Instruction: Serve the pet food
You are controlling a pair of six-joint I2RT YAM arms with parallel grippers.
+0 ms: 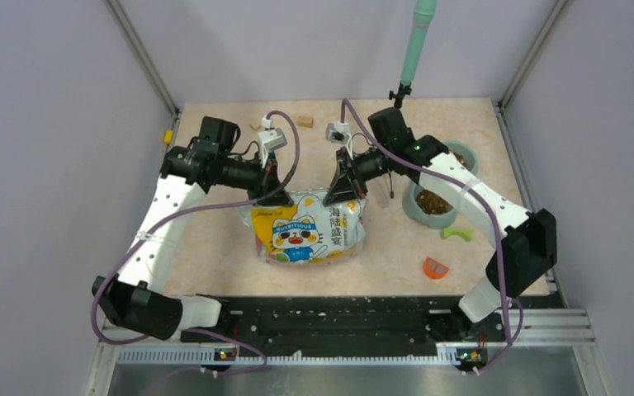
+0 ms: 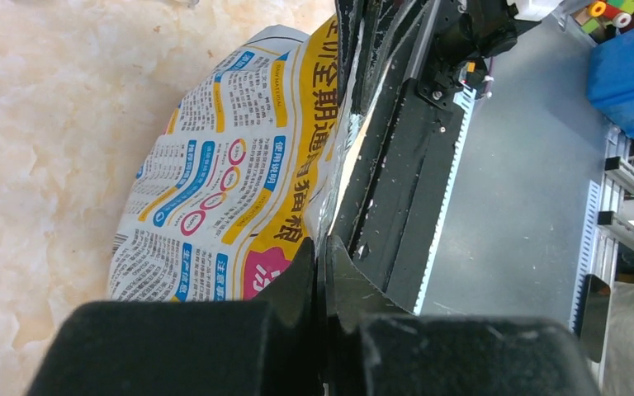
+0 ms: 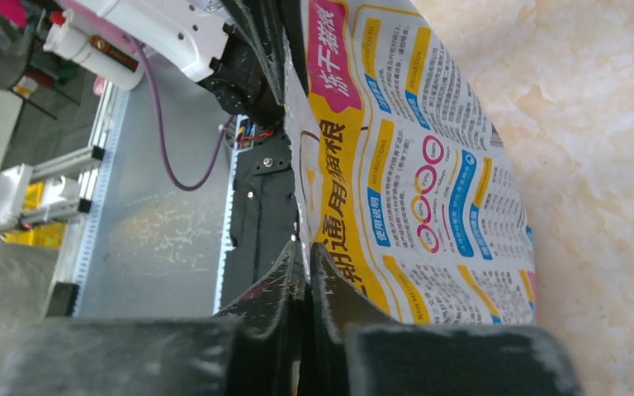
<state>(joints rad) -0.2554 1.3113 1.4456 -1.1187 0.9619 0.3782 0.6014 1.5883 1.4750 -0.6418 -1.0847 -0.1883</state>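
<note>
Since you have both arms on the top edge of the bag (image 1: 308, 229), it sits propped up mid-frame in the top view. The cartoon cat faces the bottom of the picture and the lower edge rests on the worktop (image 1: 215, 239). My guess is the two-corner hold is there because the film is crinkly and floppy. One pinch would let it fold over, while two hold the mouth stretched and steerable.

The left gripper (image 2: 320, 252) has its fingers squeezed right together on the seam, with nothing but bag film between them. Same story for the right gripper (image 3: 305, 256): fully pinched on the bag's edge.

The kibble (image 1: 434, 200) is a brown heap in the grey-green bowl (image 1: 419, 219), just right of the bag and partly under your right forearm. So some food looks served already. I can't tell if more is left in the bag.

Only the top view gives you the bowl and the cat side. It also shows the wooden blocks (image 1: 304, 120) up near the back edge. It hides the actual pinch behind the gripper bodies, though. The wrist cams show that pinch up close plus the printed back panel, but no bowl at all, so aim any tip from the overhead.
</note>
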